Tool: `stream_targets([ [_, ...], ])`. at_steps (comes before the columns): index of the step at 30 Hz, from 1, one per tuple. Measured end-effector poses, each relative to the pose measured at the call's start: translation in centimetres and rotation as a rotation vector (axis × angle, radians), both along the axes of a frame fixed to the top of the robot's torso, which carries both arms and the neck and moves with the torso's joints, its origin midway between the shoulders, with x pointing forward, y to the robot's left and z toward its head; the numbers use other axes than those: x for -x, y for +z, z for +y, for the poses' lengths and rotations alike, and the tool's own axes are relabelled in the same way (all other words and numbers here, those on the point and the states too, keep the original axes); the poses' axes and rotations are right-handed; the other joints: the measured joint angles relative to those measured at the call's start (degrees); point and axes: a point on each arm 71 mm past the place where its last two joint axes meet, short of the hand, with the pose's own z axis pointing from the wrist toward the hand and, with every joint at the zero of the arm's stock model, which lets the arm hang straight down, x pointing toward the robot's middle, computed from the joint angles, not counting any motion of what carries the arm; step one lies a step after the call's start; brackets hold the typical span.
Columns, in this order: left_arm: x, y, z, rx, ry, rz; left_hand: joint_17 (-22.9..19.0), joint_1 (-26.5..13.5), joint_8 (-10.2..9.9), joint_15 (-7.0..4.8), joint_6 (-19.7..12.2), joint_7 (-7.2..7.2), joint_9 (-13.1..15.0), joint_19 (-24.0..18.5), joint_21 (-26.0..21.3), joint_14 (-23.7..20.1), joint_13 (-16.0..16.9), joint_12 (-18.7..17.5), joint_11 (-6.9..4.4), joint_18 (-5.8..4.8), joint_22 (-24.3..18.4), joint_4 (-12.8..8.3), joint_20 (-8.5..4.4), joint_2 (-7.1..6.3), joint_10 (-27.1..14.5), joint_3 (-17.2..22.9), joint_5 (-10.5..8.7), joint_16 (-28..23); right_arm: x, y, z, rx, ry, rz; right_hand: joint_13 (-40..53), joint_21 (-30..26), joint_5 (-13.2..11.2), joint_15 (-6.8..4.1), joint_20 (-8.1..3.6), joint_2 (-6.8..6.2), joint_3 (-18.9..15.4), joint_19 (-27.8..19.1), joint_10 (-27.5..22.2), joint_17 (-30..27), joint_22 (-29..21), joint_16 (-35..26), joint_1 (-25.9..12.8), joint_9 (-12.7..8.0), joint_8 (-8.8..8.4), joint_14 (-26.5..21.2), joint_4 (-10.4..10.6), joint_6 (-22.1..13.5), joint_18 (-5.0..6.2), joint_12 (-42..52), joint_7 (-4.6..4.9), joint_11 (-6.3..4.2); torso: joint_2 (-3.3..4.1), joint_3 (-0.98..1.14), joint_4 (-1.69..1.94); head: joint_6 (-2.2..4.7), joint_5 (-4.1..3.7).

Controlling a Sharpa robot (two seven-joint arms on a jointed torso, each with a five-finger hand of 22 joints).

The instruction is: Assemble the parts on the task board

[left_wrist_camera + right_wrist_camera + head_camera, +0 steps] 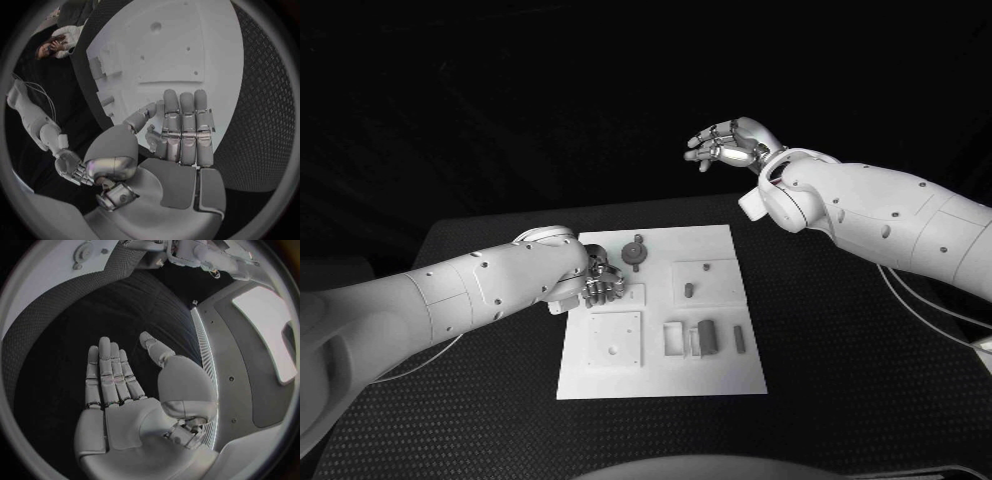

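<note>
Left hand hovers over task board, fingers curled, together, most likely holding a small part. Right hand spread, raised clear. You hold still above parts.

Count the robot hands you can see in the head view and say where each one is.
2. The left hand is low over the left edge of the task board, fingers curled, most likely holding a small part. The right hand is raised beyond the table's far edge, open and empty.
</note>
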Motion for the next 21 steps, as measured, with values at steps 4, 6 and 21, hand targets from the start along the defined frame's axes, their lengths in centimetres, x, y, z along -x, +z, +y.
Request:
stream_targets([
  [4,-0.03,-0.01,-0.07,-0.001,-0.001,0.0,-0.12,0.01,0.0,0.0,0.04,-0.05,0.06,0.24,0.0,0.0,0.24,0.45,-0.01,0.0,0.35,0.0,-0.24,0.01,0.21,-0.01,0.0,0.58,0.02,0.0,0.05,0.0,0.001,0.0,-0.06,-0.05,0.0,0.0,0.0,0.0,0.0,0.0,0.0,0.0,0.05,0.0,0.0,0.0,0.0,0.0,0.0,0.0,0.0,0.0,0.0,0.0,0.0,0.0,0.0,-0.04,-0.02],
  [6,-0.03,-0.01,-0.07,-0.002,-0.001,0.0,-0.17,0.02,0.0,0.0,0.09,-0.1,0.12,0.32,0.0,0.0,0.25,0.45,-0.1,0.0,0.37,0.0,-0.31,0.01,0.3,-0.01,0.0,0.71,0.02,0.0,0.06,0.0,0.002,0.0,-0.06,-0.22,0.0,0.0,0.0,0.0,0.0,0.0,0.0,0.0,0.05,-0.01,0.0,-0.05,0.0,0.0,0.0,0.0,0.0,0.0,0.0,0.0,-0.01,0.0,0.0,-0.05,-0.03],
  [21,-0.18,-0.08,0.17,0.003,-0.002,0.006,-0.61,-0.54,0.18,0.0,0.19,-0.22,0.44,0.31,0.0,0.0,0.59,0.94,-0.3,0.0,1.1,0.17,-0.31,0.58,0.17,0.17,-0.06,1.74,-0.01,-0.01,0.04,0.002,0.001,0.0,-0.26,-0.22,0.0,0.0,0.09,0.0,0.0,-0.33,0.0,0.11,0.04,-0.23,0.0,-0.11,0.0,0.0,0.0,0.0,0.0,0.0,0.0,0.0,-0.02,0.0,0.0,-0.02,0.03],
])
